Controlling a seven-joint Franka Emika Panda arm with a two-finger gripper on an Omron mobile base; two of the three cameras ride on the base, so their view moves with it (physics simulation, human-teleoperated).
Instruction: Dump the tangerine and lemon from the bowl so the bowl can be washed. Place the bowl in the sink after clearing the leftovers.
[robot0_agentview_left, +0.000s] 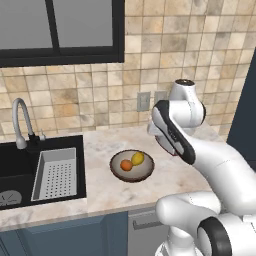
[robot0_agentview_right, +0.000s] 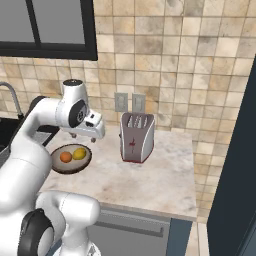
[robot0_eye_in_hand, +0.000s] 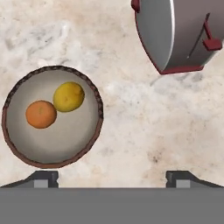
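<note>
The bowl (robot0_agentview_left: 140, 171) (robot0_agentview_right: 56, 164) (robot0_eye_in_hand: 65, 142), brown outside and pale inside, stands on the marble counter right of the sink (robot0_agentview_left: 15, 162). In it lie the round orange tangerine (robot0_agentview_left: 126, 165) (robot0_agentview_right: 65, 157) (robot0_eye_in_hand: 41, 114) and the yellow lemon (robot0_agentview_left: 137, 158) (robot0_agentview_right: 79, 153) (robot0_eye_in_hand: 68, 96), touching each other. My gripper (robot0_agentview_right: 84, 137) (robot0_eye_in_hand: 112, 179) hangs open and empty above the counter, just right of the bowl. In the hand view its fingertips (robot0_eye_in_hand: 43, 178) stand wide apart, with bare marble between them and the bowl to the upper left.
A silver toaster (robot0_agentview_right: 136, 137) (robot0_eye_in_hand: 179, 35) with red trim stands on the counter right of the gripper. A white perforated tray (robot0_agentview_left: 55, 175) fills the sink's right half, and the curved tap (robot0_agentview_left: 20, 122) rises behind it. Two wall outlets (robot0_agentview_left: 143, 101) sit on the tiled backsplash.
</note>
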